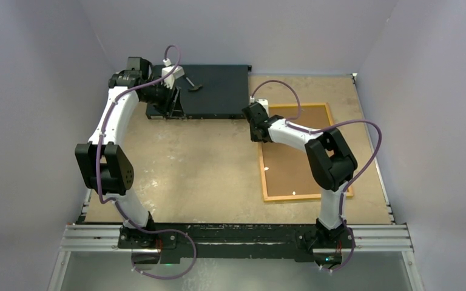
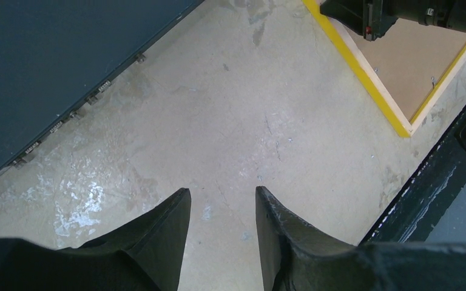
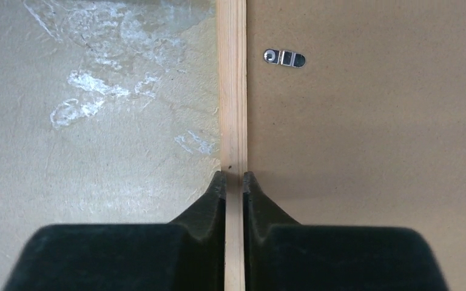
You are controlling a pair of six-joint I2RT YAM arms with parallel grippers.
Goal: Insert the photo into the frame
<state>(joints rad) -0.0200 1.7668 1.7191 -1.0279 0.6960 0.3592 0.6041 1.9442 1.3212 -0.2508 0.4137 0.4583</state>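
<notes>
The frame point(image 1: 263, 176) lies flat at about 3 o'clock on the table point(image 1: 188, 170), back side up, with the brown backing board point(image 1: 297, 157) filling it. The photo shows in none of the views, so its place cannot be told.

The right gripper point(image 3: 233, 179) sits near the frame's 10 o'clock corner. Its jaws are clamped on the pale left rail, one finger on the table side and one on the board side. The left gripper point(image 2: 221, 197) hangs at the near edge of the black box point(image 1: 218, 91), at 11 o'clock on the table, its jaws apart with nothing between them.

The step in hand looks like taking hold of the frame to open its back. The pinch is narrow and close to one corner, so a lift would likely twist the thin frame; a slow, low raise would suit better. The small metal clip point(image 3: 284, 57) on the board probably has to be turned before the board comes free. The left arm could steady the frame's 7 o'clock corner meanwhile.
</notes>
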